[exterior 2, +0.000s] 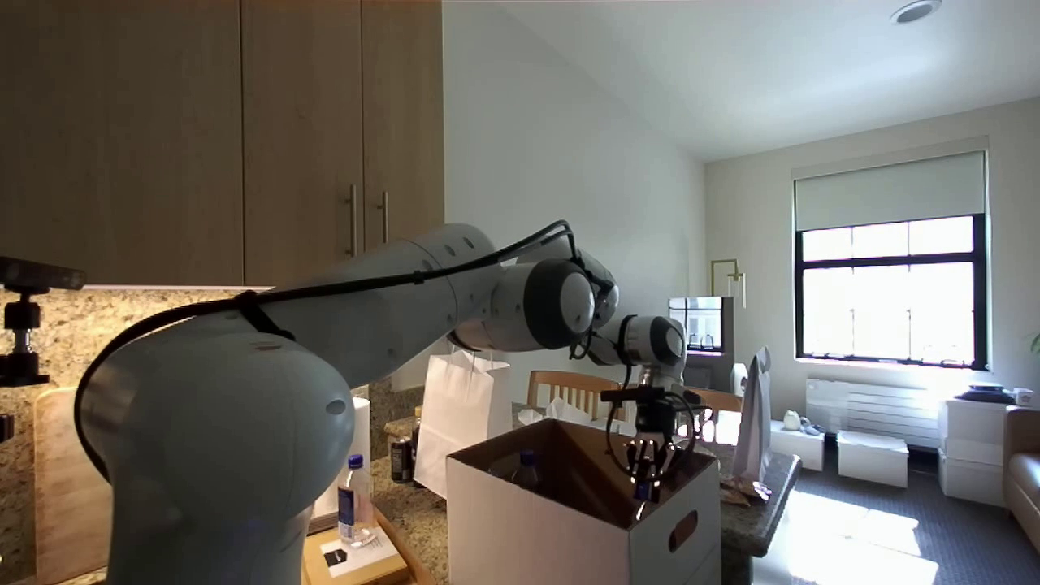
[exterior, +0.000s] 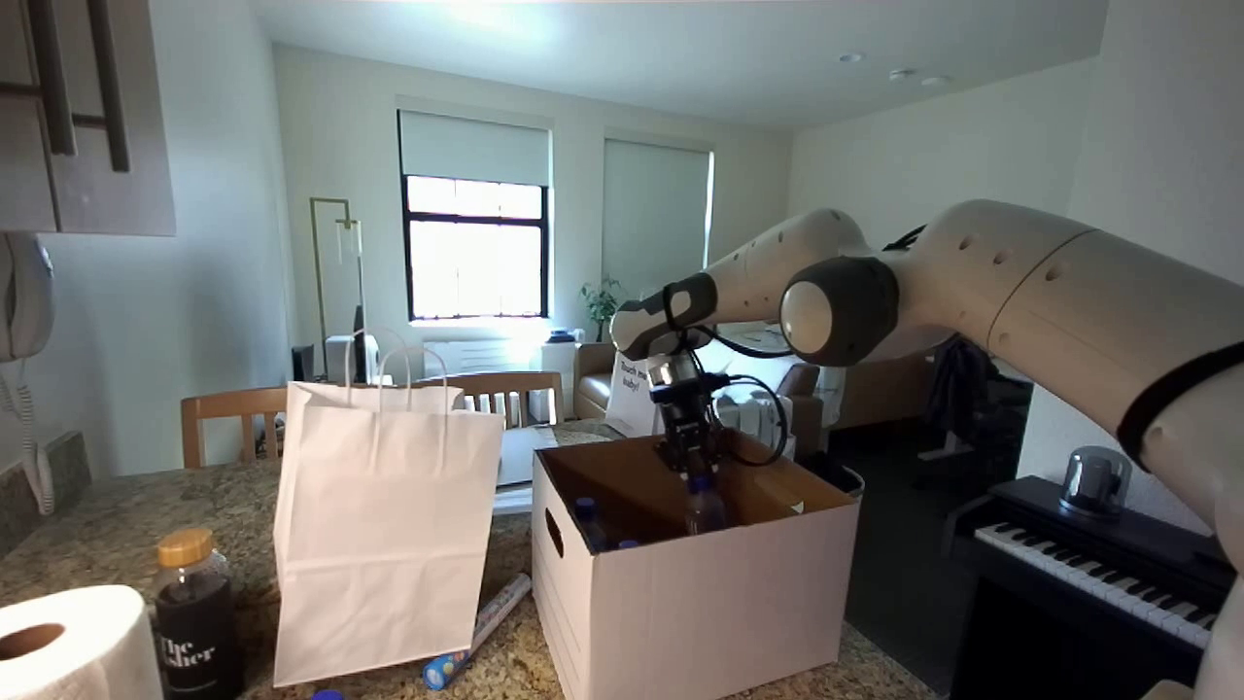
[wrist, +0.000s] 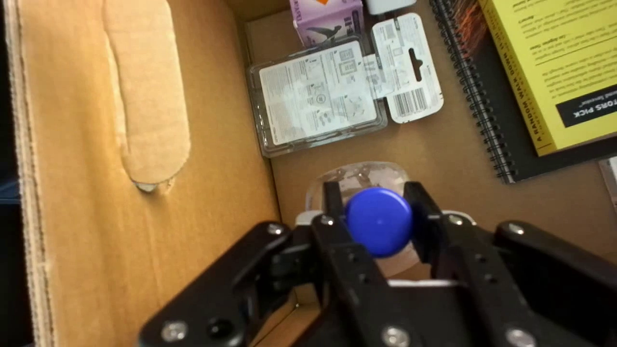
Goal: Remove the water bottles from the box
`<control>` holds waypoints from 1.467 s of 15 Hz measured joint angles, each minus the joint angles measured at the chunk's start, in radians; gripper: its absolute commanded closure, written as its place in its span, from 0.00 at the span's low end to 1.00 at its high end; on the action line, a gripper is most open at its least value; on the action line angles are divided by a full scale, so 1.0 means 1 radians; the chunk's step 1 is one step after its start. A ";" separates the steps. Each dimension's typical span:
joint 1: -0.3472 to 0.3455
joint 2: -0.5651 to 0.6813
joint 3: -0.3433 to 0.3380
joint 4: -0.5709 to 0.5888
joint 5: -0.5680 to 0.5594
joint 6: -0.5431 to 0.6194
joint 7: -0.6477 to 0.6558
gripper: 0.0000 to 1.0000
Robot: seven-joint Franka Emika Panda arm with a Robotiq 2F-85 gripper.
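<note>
The large white box (exterior: pixel 714 603) with brown inside stands on the counter, also in an exterior view (exterior 2: pixel 536 528). My gripper (wrist: pixel 378 212) points down into it, its fingers on both sides of a water bottle's blue cap (wrist: pixel 379 221). That bottle is upright, seen in both exterior views (exterior: pixel 705 510) (exterior 2: pixel 643 491); I cannot tell whether it touches the box floor. Another water bottle (exterior: pixel 587 515) stands in the box, with a further blue cap (exterior: pixel 629 544) near it; one shows in an exterior view (exterior 2: pixel 526 470). A water bottle (exterior 2: pixel 356 504) stands outside on a wooden box.
In the box lie a clear blister pack (wrist: pixel 318 96), a purple carton (wrist: pixel 328 21), a spiral notebook (wrist: pixel 511 159) and a yellow book (wrist: pixel 573 67). A white paper bag (exterior: pixel 389 544), a dark-brown bottle (exterior: pixel 194 622) and a paper roll (exterior: pixel 87 651) stand beside the box.
</note>
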 measured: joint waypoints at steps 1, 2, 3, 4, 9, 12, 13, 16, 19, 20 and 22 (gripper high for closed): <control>0.006 -0.003 0.000 0.012 0.000 -0.021 0.009 0.85; 0.014 -0.010 0.000 0.024 0.000 -0.039 0.021 0.85; 0.023 -0.021 0.001 0.034 0.000 -0.048 0.035 0.86; 0.030 -0.035 0.001 0.043 0.000 -0.058 0.049 0.86; 0.045 -0.135 0.007 0.101 0.013 -0.218 0.130 0.86; 0.042 -0.190 0.010 0.128 0.056 -0.282 0.178 0.87; 0.041 -0.207 0.011 0.133 0.075 -0.289 0.195 0.87; 0.040 -0.249 0.015 0.143 0.118 -0.295 0.245 0.87; 0.044 -0.279 0.022 0.143 0.138 -0.308 0.273 0.87; 0.048 -0.287 0.025 0.143 0.142 -0.312 0.276 0.87; 0.059 -0.301 0.032 0.144 0.149 -0.312 0.287 0.87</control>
